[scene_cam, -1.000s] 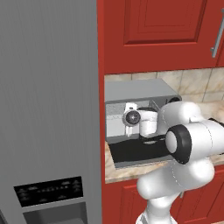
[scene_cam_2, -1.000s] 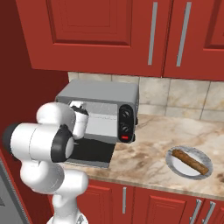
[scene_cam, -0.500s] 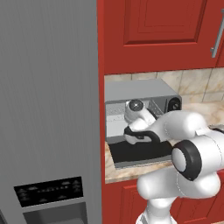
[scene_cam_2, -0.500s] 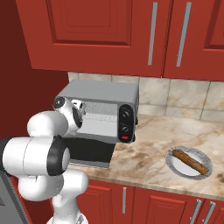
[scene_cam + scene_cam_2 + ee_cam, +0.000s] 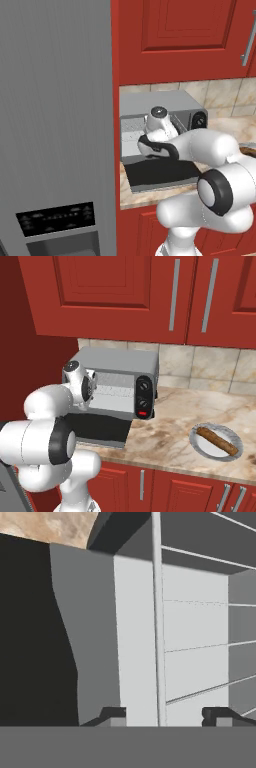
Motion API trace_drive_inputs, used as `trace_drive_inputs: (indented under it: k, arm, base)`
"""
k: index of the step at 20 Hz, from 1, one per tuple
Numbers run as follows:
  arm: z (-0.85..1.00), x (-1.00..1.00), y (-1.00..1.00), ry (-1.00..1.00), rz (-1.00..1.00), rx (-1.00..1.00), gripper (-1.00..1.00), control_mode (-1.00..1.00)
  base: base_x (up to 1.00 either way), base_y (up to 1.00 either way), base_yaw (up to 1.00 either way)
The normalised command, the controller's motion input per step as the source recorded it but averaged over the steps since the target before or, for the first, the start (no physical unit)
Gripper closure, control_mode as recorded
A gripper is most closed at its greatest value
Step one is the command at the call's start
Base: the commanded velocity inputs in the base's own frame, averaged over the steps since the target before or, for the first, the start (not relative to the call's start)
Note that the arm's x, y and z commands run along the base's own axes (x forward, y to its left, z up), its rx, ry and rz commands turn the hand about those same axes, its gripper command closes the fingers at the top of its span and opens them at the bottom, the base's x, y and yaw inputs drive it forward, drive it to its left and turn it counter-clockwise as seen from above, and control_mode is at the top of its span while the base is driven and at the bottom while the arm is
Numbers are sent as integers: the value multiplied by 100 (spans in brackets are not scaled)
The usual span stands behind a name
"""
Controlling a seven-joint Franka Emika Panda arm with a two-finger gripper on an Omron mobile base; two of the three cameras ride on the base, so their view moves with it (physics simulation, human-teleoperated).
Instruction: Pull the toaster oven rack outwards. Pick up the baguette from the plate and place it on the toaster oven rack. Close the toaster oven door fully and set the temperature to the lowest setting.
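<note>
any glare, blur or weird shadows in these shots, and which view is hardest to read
Left base view: even, flat rendered light with no glare, and the arm covers part of the toaster oven. Right base view: sharp, with a soft shadow under the baguette on the plate. Hand view: hardest to read, very close on the toaster oven rack, with the toaster oven door a featureless black patch.

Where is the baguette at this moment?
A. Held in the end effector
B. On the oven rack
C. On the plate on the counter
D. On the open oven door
C: the baguette lies on the plate, on the counter to the right of the oven, well apart from the end effector at the oven's opening.
</note>
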Motion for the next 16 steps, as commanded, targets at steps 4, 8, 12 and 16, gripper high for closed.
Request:
trace_drive_inputs:
  k: [4, 8, 12, 16]
  arm:
    - [-100, -100, -26, 10, -7, 7, 100, -100]
    - [-100, -100, -30, 8, -8, 7, 100, -100]
    - [-100, -100, -30, 4, -8, 6, 100, -100]
    - [-100, -100, -38, 3, -10, 8, 100, -100]
  base:
    - [0, 0, 0]
    - [0, 0, 0]
    - [0, 0, 0]
    - [0, 0, 0]
